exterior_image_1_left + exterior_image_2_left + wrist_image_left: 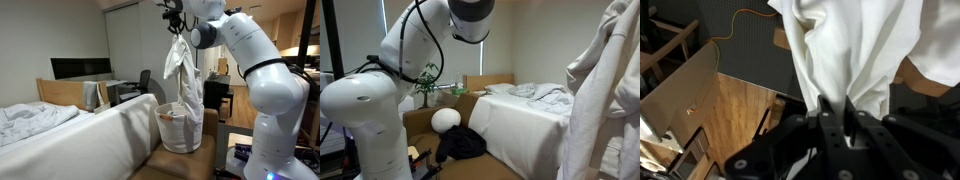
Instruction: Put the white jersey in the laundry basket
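Jaws clamped on top of white jersey (pixel 186 75), which hangs vertical straight below them, lower end reaching the mouth of the laundry basket (pixel 177 136) directly underneath.

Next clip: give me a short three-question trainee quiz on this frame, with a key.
1. True or false: the gripper is open and empty.
2. Where is the white jersey? A) on the floor B) hanging from the gripper over the laundry basket C) folded on a shelf
3. Fill in: the laundry basket stands beside the ___.
Key: 1 false, it is shut on the white jersey; 2 B; 3 bed.
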Available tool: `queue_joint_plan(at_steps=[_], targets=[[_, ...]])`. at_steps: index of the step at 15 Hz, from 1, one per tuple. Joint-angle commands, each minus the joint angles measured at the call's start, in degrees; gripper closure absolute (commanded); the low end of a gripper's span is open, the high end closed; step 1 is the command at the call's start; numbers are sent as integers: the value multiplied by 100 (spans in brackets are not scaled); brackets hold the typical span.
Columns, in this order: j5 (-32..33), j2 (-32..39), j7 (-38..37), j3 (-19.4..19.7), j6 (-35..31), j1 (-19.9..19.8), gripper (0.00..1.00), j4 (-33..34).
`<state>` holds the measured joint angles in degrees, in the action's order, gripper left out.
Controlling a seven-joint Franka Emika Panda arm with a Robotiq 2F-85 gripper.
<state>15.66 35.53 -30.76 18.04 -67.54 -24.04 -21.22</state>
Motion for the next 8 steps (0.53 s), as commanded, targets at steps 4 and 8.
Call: queue_joint_plan(at_steps=[4, 8], targets=[[-65, 203, -750, 33, -344, -61, 89, 11], [10, 467, -967, 92, -351, -89, 89, -8]])
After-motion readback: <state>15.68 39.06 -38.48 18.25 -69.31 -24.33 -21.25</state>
